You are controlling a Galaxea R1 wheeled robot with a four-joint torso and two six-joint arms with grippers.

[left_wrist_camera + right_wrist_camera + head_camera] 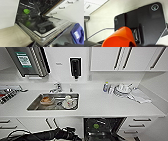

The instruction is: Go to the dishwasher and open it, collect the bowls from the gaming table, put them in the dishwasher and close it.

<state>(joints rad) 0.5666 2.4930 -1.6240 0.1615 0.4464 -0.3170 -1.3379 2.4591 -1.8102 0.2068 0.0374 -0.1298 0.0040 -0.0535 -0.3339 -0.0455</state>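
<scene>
Steel sink (35, 105) beside open dishwasher (102, 128)

Left arm (47, 135) low, outstretched (pincer unreadable)

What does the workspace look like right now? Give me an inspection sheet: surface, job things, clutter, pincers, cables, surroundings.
Surface: white countertop, sink set into it.
Job's things: dishwasher open, door lowered; green bowl inside.
Clutter: dishes in the sink; stacked plates and a cloth on the counter; orange cup close to the right wrist camera.
Pincers: state cannot be told.
Cables: dark cabling along the left arm.
Surroundings: white cabinets, soap dispenser, faucet, drawers.
</scene>
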